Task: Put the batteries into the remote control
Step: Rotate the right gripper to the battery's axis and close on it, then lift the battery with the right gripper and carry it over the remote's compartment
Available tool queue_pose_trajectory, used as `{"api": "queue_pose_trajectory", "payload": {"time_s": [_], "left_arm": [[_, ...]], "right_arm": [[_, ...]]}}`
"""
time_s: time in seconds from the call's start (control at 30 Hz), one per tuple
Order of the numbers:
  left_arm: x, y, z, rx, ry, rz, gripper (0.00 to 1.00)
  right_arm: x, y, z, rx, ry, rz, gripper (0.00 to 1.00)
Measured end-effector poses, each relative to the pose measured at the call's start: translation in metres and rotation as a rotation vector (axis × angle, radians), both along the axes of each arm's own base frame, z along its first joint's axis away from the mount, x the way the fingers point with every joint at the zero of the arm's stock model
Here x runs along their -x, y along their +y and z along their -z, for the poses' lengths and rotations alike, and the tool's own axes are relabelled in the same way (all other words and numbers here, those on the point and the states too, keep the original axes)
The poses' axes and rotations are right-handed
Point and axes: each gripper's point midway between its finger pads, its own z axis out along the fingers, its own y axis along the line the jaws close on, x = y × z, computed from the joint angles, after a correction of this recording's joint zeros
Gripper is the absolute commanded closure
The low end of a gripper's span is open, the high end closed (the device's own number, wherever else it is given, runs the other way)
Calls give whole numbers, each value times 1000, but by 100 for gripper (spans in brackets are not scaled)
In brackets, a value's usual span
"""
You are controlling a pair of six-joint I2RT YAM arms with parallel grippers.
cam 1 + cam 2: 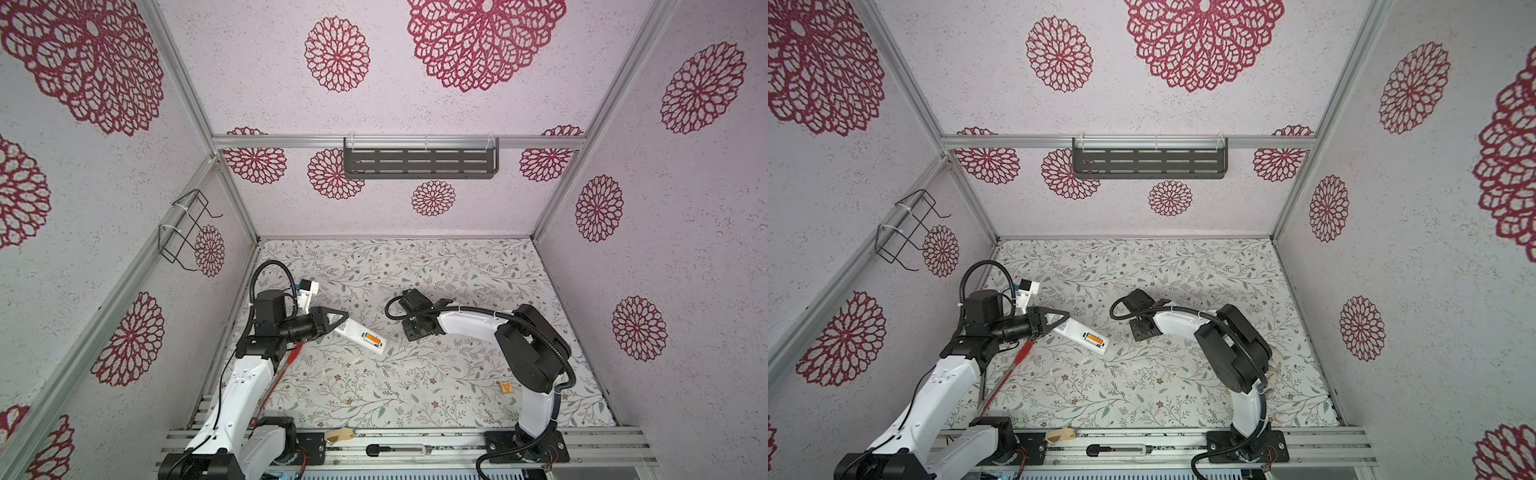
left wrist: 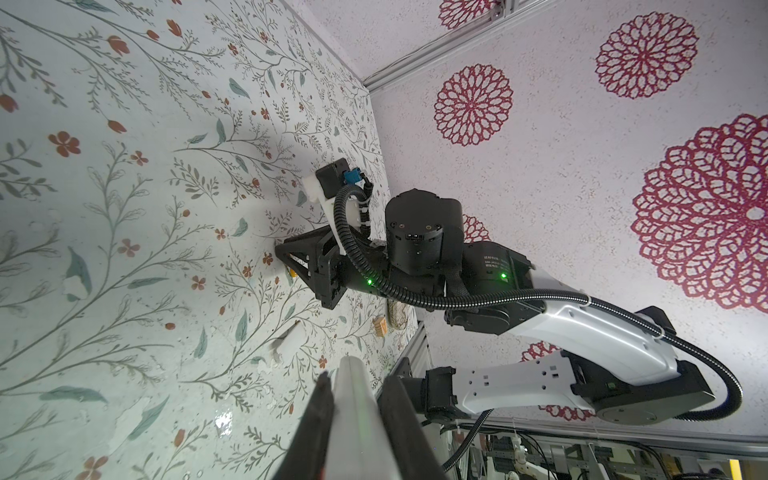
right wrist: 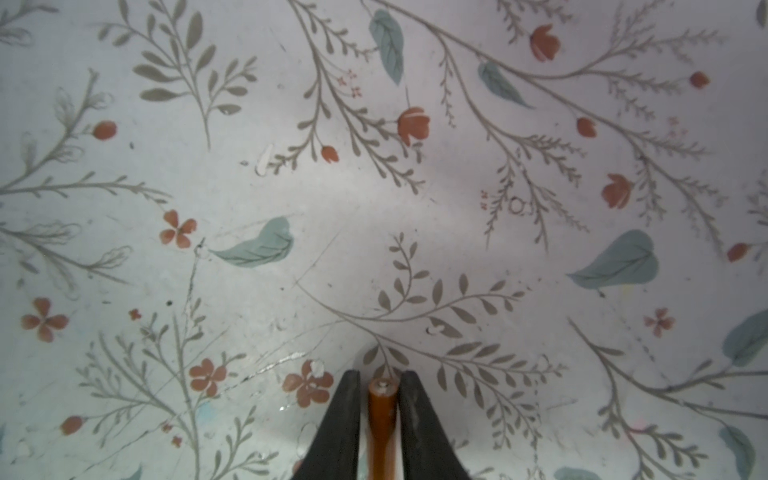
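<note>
My left gripper [image 1: 334, 323] is shut on one end of the white remote control [image 1: 360, 337], which slants down towards the table with its back up. Its compartment is uncovered, and one orange battery [image 1: 372, 339] lies inside it, seen in both top views [image 1: 1093, 337]. In the left wrist view the remote control [image 2: 356, 415] sits between the dark fingers. My right gripper [image 3: 380, 380] is shut on a second orange battery [image 3: 381, 409], gripped lengthways with its metal end showing. That gripper [image 1: 411, 330] points down at the table, to the right of the remote and apart from it.
A flat orange tag [image 1: 506, 387] lies by the right arm's base. Red-handled tongs [image 1: 286, 365] lie under the left arm. A small white piece [image 2: 291, 343] lies on the floral table [image 1: 415, 386]. A tan piece [image 1: 338, 435] and a black-handled tool [image 1: 390, 449] rest on the front rail.
</note>
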Motion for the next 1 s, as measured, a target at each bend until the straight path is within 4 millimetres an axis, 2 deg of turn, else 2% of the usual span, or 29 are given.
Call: {"api": "queue_pose_trajectory", "payload": {"time_s": [0.43, 0.6, 0.7, 0.9, 1.0], "left_arm": [[-1, 0, 3, 1, 13, 1, 98], [-1, -1, 5, 5, 21, 7, 98], [-1, -1, 6, 6, 29, 9, 98], [-1, -3, 9, 8, 39, 19, 98], [1, -8, 10, 19, 52, 40, 99]], "right_arm": [[1, 1, -2, -5, -3, -31, 87], [17, -9, -12, -26, -21, -90, 87], [25, -10, -39, -92, -79, -135, 87], [34, 8, -128, -334, -278, -245, 87], [46, 18, -167, -465, -358, -318, 87]]}}
